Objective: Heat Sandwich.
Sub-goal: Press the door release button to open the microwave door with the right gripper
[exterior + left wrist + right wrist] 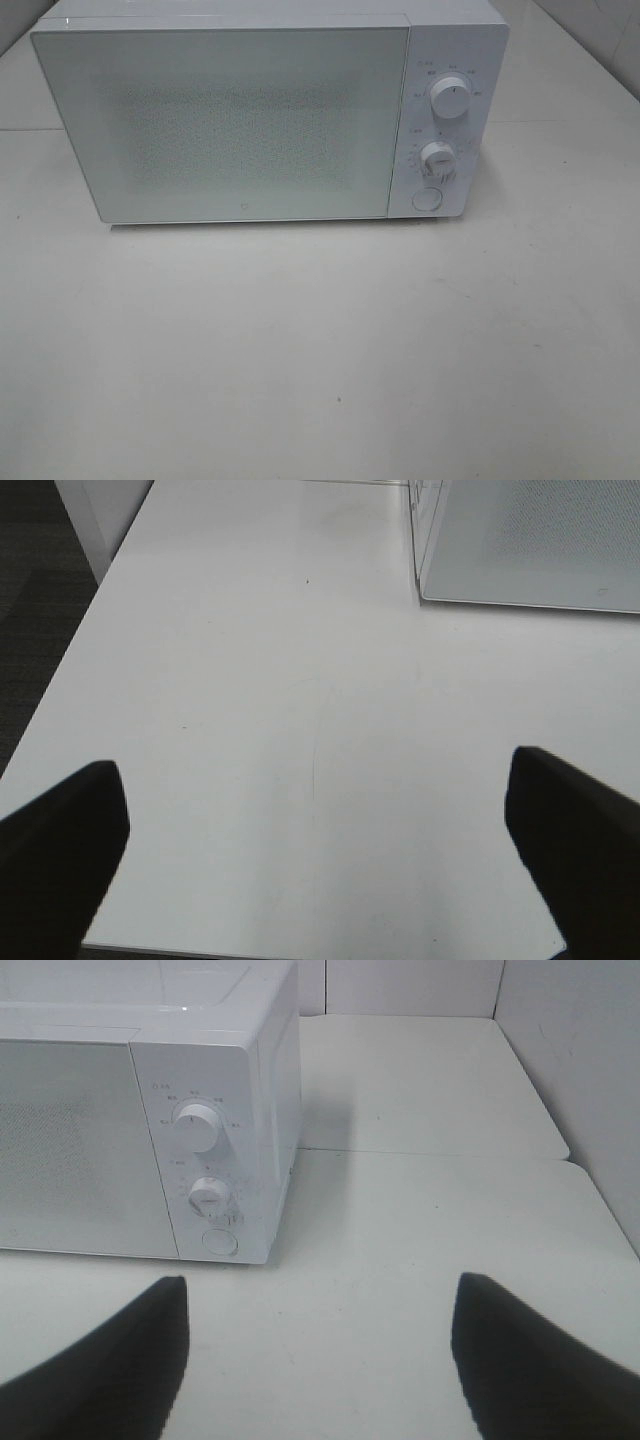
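The sandwich shows in no view; you cannot tell whether it lies behind the closed door of the microwave (pixel 250 120). Your left fingers (pixel 60 850) and right fingers (pixel 110 1360) both stand wide and hold nothing, over the surface (pixel 320 360). The next move is likely the round button (pixel 220 1242): bring the right fingers square to it and press straight, so the microwave does not slide. Both wrist views show a side wall of the microwave; the high view shows neither arm.

Left fingers (pixel 60 865), right fingers (pixel 120 1360) — matte black, wedge-shaped
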### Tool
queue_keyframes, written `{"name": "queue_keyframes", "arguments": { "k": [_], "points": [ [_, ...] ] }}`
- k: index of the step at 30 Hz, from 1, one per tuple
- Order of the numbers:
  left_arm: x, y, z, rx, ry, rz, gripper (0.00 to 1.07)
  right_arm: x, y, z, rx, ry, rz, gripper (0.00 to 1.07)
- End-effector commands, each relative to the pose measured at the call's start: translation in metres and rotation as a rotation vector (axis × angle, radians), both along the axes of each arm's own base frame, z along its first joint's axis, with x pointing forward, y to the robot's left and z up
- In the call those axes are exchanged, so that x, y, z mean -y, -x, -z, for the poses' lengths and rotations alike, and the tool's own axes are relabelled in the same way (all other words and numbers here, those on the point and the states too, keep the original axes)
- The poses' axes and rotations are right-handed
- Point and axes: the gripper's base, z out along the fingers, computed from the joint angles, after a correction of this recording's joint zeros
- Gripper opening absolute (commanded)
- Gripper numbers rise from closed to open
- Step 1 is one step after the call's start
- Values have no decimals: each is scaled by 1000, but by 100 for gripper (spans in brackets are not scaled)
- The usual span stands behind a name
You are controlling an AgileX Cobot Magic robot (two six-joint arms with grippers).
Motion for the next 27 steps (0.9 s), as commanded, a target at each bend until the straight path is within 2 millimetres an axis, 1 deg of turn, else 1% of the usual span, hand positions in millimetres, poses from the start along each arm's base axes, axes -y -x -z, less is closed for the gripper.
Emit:
{"name": "queue_keyframes", "arguments": {
  "k": [1, 4, 7, 8, 9, 11, 12, 15, 16, 17, 19, 20, 21, 24, 25, 26, 27],
  "points": [
    [0, 2, -1, 28, 4, 6, 98, -1, -10, 0, 25, 17, -3, 71],
    [0, 2, -1, 28, 4, 6, 98, -5, -28, 5, 13, 21, -12, 71],
    [0, 2, -1, 28, 4, 6, 98, -6, -37, 6, 2, 23, -15, 71],
    [0, 2, -1, 28, 4, 6, 98, -8, -47, 8, -15, 25, -19, 71],
    [0, 2, -1, 28, 4, 6, 98, -8, -51, 9, -24, 27, -20, 71],
    [0, 2, -1, 28, 4, 6, 98, -9, -55, 10, -33, 28, -22, 71],
    [0, 2, -1, 28, 4, 6, 98, -11, -65, 13, -51, 27, -24, 71],
    [0, 2, -1, 28, 4, 6, 98, -13, -79, 18, -72, 25, -29, 71],
    [0, 2, -1, 28, 4, 6, 98, -13, -79, 18, -72, 25, -29, 71],
    [0, 2, -1, 28, 4, 6, 98, -15, -88, 21, -87, 27, -33, 71],
    [0, 2, -1, 28, 4, 6, 98, -16, -96, 25, -94, 20, -34, 71],
    [0, 2, -1, 28, 4, 6, 98, -16, -96, 25, -94, 20, -34, 71],
    [0, 2, -1, 28, 4, 6, 98, -18, -103, 28, -102, 15, -35, 71],
    [0, 2, -1, 28, 4, 6, 98, -20, -115, 34, -120, 6, -36, 71],
    [0, 2, -1, 28, 4, 6, 98, -20, -115, 34, -120, 6, -36, 71],
    [0, 2, -1, 28, 4, 6, 98, -21, -121, 38, -125, -8, -34, 71],
    [0, 2, -1, 28, 4, 6, 98, -21, -124, 40, -128, -16, -32, 71]
  ]
}}
